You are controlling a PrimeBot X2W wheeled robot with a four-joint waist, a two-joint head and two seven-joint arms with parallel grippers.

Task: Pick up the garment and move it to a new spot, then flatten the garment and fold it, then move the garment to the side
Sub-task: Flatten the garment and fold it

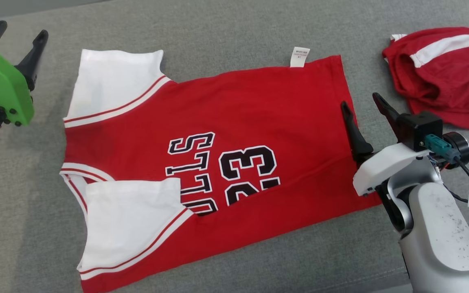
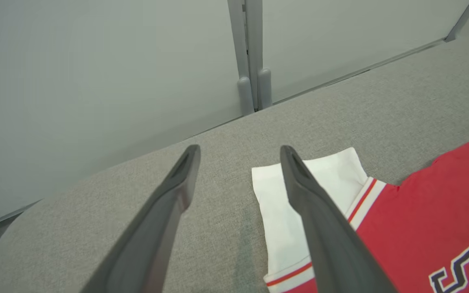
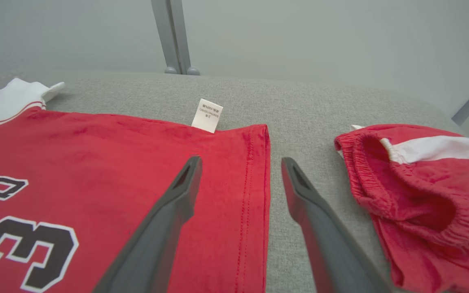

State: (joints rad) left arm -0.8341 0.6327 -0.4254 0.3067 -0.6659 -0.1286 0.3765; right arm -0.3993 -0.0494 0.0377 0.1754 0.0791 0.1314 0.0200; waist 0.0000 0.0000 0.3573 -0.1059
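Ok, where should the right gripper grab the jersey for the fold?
Probably the hem, coming from the side of the shorts. The jersey lies flat, so that stitched edge is the free lip, and the open right gripper sits astride it.

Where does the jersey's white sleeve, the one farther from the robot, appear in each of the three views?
Head view: the white sleeve is at the upper left.
Left wrist view: white sleeve, lower centre.
Right wrist view: white sleeve, at the left edge, upper half.
Shared landmark: the black letter S on the red jersey.
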